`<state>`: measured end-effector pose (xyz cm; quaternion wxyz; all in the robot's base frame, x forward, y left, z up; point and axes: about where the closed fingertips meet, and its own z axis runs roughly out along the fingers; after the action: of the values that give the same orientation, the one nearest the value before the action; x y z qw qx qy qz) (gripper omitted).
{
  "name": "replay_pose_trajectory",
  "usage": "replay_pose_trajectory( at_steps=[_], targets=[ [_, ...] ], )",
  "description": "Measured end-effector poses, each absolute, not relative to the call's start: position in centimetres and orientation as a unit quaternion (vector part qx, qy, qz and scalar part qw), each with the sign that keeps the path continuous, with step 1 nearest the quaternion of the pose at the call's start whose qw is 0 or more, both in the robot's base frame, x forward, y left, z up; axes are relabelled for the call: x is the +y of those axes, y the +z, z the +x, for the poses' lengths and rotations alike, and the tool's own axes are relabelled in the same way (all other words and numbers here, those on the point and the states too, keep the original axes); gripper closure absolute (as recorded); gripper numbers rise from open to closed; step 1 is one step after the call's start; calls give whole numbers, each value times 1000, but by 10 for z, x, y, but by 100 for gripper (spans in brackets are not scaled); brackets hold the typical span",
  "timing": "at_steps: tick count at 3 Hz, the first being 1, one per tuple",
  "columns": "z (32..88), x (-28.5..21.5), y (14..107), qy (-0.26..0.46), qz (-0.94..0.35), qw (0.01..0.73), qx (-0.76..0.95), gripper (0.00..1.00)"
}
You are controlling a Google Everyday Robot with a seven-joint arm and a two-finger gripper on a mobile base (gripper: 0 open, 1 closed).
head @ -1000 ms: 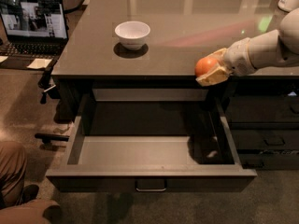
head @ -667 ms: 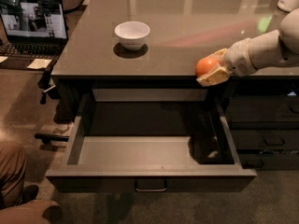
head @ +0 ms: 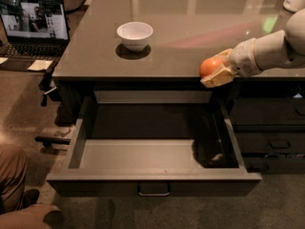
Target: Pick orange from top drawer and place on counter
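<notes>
Camera view: gripper (head: 215,72) sits at the near edge of the counter (head: 190,27), right of centre. Arm (head: 276,49) comes in from the right. Fingers are closed on the orange (head: 210,66), with one tan finger (head: 218,78) under and in front of it. The orange is level with the counter edge, above the right rear corner of the top drawer (head: 138,154); can't tell if it touches the counter surface. Top drawer is pulled fully out toward the near side, handle (head: 153,191) on its front. White bowl (head: 135,35) stands on the counter, well left of the orange. Open laptop (head: 32,25) is far left, off the counter. Narrower drawers (head: 269,128) are stacked on the right, closed.
</notes>
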<state>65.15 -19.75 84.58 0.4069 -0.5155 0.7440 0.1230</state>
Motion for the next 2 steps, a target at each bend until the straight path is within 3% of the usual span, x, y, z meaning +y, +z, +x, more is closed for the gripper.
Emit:
replay_pose_trajectory(
  at_steps=[2],
  targets=[
    [655,-198,848,120,-509,412,747,100]
  ],
)
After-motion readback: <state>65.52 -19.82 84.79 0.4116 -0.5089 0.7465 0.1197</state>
